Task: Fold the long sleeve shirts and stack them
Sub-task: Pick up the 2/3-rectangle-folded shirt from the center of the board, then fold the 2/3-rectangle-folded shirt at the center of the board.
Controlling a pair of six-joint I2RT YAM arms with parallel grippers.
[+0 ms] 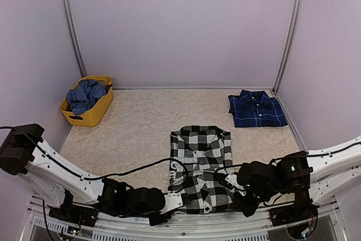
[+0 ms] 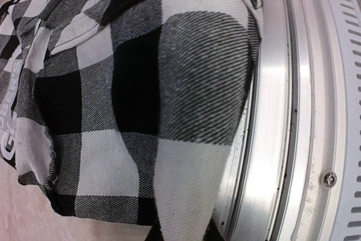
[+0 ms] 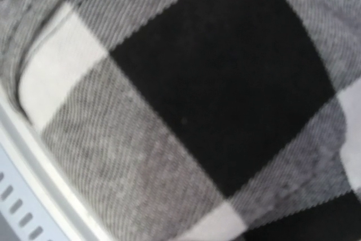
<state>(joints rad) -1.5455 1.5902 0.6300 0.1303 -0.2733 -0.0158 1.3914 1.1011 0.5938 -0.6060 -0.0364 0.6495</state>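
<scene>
The black-and-white check shirt (image 1: 200,156) lies partly folded at the near middle of the table, its white lettering on a black band at its left side. My left gripper (image 1: 174,200) is at its near left hem and my right gripper (image 1: 228,180) at its near right edge. In both wrist views the check cloth (image 2: 141,83) (image 3: 225,83) fills most of the frame and bunches up at the fingers, of which only the left gripper's tips show; each gripper appears shut on the cloth. The navy blue plaid shirt (image 1: 256,108) lies folded at the far right.
A yellow basket (image 1: 84,119) at the far left holds crumpled blue patterned cloth (image 1: 84,95). The table's metal front rail (image 2: 282,111) runs right beside the shirt's hem and shows in the right wrist view (image 3: 17,196). Walls enclose the table on three sides.
</scene>
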